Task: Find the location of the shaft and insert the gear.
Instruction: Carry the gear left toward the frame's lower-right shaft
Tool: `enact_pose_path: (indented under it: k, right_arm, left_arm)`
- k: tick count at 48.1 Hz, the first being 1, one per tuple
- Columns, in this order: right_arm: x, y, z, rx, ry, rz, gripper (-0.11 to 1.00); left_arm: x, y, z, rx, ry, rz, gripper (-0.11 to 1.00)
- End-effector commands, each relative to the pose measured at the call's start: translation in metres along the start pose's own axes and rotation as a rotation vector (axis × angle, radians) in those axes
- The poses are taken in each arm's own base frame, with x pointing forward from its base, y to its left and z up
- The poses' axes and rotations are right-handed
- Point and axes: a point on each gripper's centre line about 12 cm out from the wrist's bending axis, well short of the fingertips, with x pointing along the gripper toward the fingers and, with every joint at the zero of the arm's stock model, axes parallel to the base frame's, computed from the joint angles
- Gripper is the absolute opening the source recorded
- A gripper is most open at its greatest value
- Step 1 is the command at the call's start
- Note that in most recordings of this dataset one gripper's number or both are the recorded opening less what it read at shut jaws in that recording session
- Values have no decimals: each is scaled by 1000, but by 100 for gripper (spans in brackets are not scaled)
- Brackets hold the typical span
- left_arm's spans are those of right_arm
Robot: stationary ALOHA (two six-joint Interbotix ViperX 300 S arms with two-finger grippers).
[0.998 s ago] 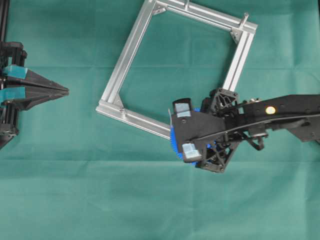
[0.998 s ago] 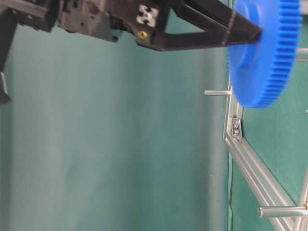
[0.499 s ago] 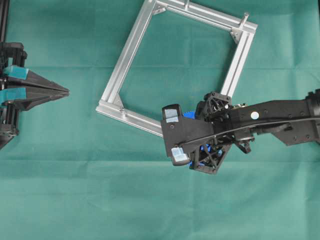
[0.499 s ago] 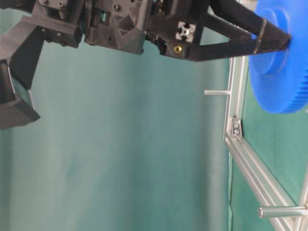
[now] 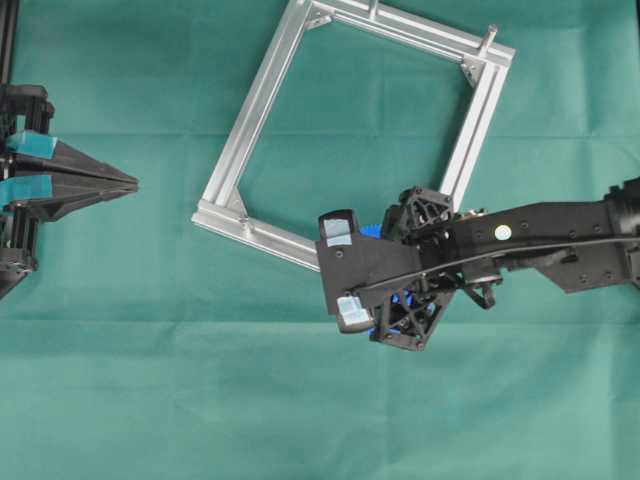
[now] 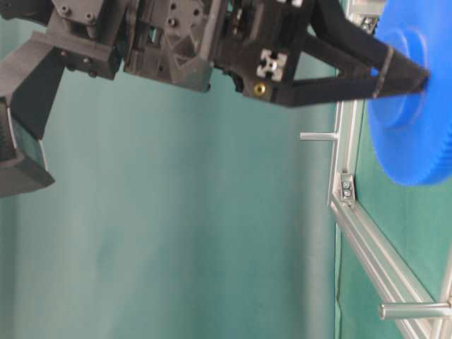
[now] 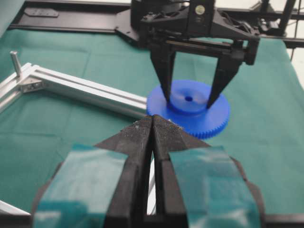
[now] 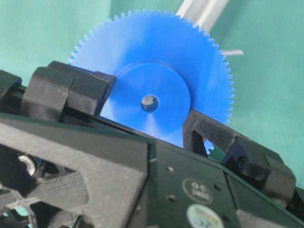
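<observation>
My right claw (image 7: 189, 97) pinches the gear (image 7: 190, 108) by its hub, low beside the frame (image 7: 90, 90); left claw (image 7: 152, 130) shut; no curly-wired shaft in sight; risk: catching the rail, or threading a bare pin (image 6: 319, 136).

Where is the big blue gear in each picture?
Overhead: gear mostly hidden under the right gripper, lower middle.
Table-level: right edge.
Left wrist: centre, between black fingers.
Right wrist: upper middle.
Shared landmark: the silver frame beside it.
</observation>
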Motion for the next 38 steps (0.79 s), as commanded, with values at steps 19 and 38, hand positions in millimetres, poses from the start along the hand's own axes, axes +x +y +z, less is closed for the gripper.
enact_pose_path:
  k: [19,38]
  right_arm:
    - [-9,21,16,-45,-62,29,69]
    - [-3,-2,23,-99,-102,-79,69]
  left_arm:
    - [2,0,5,-3,-9,3,0]
    - [2,1,4,-3,-8,3,0]
